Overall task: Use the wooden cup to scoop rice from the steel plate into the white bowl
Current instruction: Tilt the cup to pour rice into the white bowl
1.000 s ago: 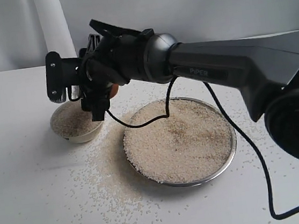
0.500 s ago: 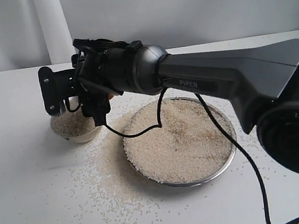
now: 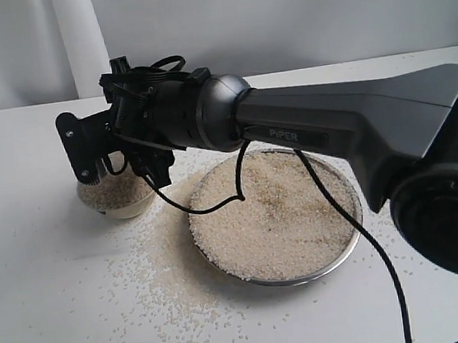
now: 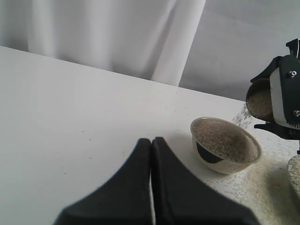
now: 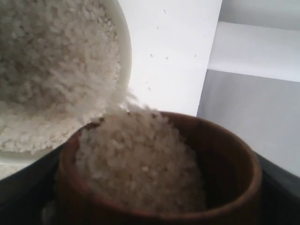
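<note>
Over the white bowl (image 4: pixel 220 165), our right jaws clamp the tilted wooden cup (image 5: pixel 227 157), rice (image 5: pixel 140 168) streaming close to the bowl's rim; our left jaws sit together. We judge grains may miss and scatter onto the bench (image 3: pixel 51 283).

The wooden cup (image 5: pixel 225 154) sits close before me, tilted toward the white bowl (image 5: pixel 123 51) and packed with rice (image 5: pixel 136 164) nearly to its lip, with my dark fingers (image 5: pixel 16 197) showing at either side of it. The cup's lip is some way above the bowl's rim, the bowl is heaped with more grains, and a blurred trickle runs from the cup towards that rim. Beyond lie the white table (image 5: pixel 173 51), with a few loose grains on it, and a pale backdrop (image 5: pixel 253 117).
</note>
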Controlling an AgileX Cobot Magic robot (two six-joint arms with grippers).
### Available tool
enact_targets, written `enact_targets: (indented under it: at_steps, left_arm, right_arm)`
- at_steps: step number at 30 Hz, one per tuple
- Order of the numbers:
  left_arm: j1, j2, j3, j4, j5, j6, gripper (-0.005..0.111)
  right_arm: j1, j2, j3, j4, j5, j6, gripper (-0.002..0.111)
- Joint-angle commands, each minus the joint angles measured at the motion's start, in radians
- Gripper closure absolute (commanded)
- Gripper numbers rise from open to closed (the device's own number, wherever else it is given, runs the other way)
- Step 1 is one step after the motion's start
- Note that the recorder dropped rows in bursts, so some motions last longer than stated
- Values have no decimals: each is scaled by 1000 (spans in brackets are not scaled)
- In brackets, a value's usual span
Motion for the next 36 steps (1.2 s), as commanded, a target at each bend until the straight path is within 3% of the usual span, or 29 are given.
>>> enact_targets:
  at_steps: [1, 23, 36]
  left_arm:
    - [-5, 1, 2, -4, -7, -4, 107]
    - [-5, 1, 2, -4, -7, -4, 107]
    - [-5, 1, 2, -4, -7, -4, 107]
  right_arm:
    - [1, -10, -9, -41, -2, 4, 108]
    - [1, -10, -9, -109, -72, 4, 108]
    - [16, 39, -15, -258, -78, 23, 108]
